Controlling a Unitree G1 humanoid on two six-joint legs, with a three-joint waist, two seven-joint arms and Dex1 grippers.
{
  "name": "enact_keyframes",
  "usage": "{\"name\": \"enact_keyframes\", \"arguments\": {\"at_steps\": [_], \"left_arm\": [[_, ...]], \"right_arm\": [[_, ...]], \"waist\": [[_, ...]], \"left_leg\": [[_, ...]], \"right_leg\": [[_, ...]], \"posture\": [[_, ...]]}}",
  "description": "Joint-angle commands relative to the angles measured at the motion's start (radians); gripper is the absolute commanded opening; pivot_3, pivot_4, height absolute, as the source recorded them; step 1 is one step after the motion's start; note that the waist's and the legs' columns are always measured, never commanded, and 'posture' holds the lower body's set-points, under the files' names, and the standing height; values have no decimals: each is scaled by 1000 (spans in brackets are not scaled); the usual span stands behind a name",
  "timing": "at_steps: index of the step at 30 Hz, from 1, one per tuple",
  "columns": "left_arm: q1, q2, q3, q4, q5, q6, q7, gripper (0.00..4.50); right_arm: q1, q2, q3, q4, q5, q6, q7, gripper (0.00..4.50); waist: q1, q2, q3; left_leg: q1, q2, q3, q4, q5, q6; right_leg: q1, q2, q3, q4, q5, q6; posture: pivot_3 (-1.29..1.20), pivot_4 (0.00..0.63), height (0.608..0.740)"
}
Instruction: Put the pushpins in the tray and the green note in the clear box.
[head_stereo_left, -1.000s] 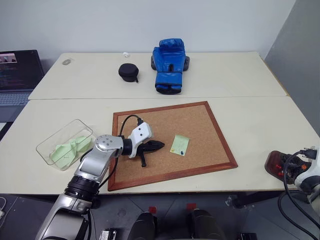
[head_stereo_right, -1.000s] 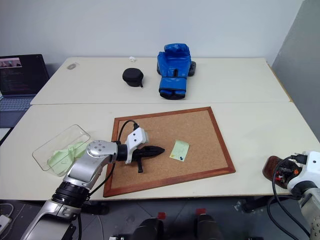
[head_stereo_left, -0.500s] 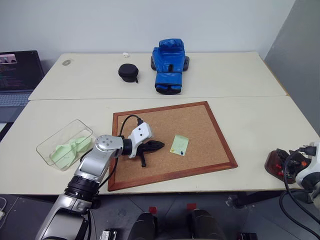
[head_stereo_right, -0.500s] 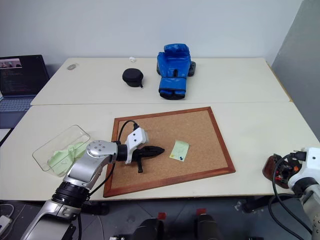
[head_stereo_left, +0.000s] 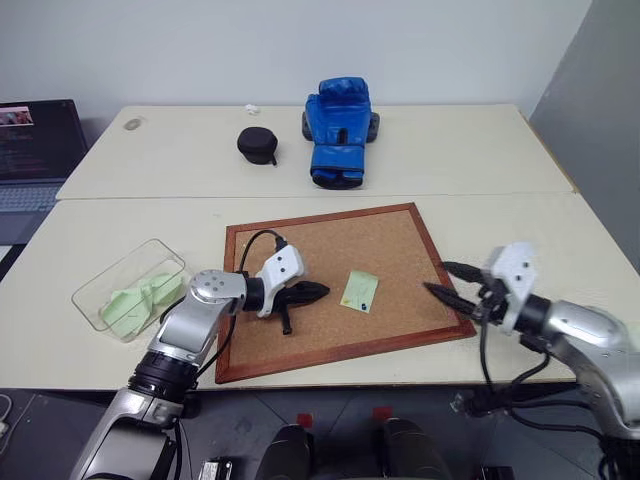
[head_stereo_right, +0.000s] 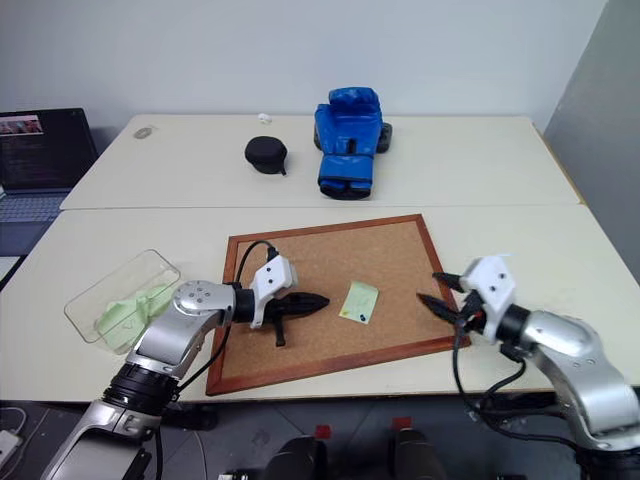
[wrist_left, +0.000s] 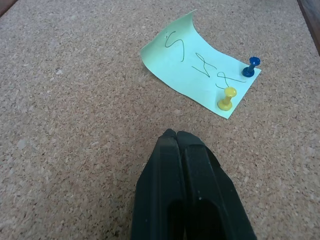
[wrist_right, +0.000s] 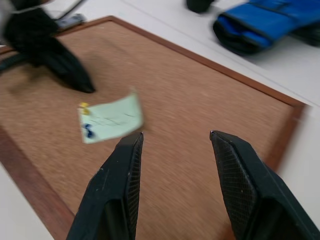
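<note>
Right gripper (head_stereo_left: 446, 279) hangs over the corkboard's (head_stereo_left: 400, 250) right edge, fingers spread and empty, aimed left at the green note (head_stereo_left: 359, 290). The note lies mid-board, its free end curling up, a blue pushpin (wrist_left: 250, 66) and a yellow pushpin (wrist_left: 227, 97) stuck through one end. Left gripper (head_stereo_left: 318, 291), fingers pressed together, sits just left of it. The clear box (head_stereo_left: 118, 275) rests far left on the table, holding a crumpled green wad (head_stereo_left: 135, 300).

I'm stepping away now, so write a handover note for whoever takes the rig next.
Left gripper: fingers shut, empty, on the corkboard beside the green note.
Right gripper: fingers open, empty, over the corkboard's right edge, pointing at the note.
Green note is pinned by a yellow pushpin and a blue pushpin.
Clear box holds only crumpled green paper.
Done: nothing on the note.
Left: pull both pins, tray them, box the note.
</note>
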Motion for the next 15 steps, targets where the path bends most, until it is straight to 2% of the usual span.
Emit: {"name": "enact_keyframes", "arguments": {"at_steps": [1,7,15], "left_arm": [[11,9,-5,-10,14,13,5,0],[23,14,-8,-27,16,20,8,0],[27,22,-15,-40,21,34,10,0]], "right_arm": [[-58,34,76,58,-24,-80,61,2254],[-89,81,189,191,-91,-186,129,2254],[-137,157,244,290,-136,-249,136,2254]], "waist": [[0,0,0],[0,-1,0],[-1,-1,0]], "left_leg": [[0,0,0,0,0,0],[0,0,-1,0,0,0],[1,0,-3,0,0,0]], "right_leg": [[0,0,0,0,0,0],[0,-1,0,0,0,0],[0,0,0,1,0,0]], "posture": [[0,150,740],[0,150,740],[0,150,740]]}}
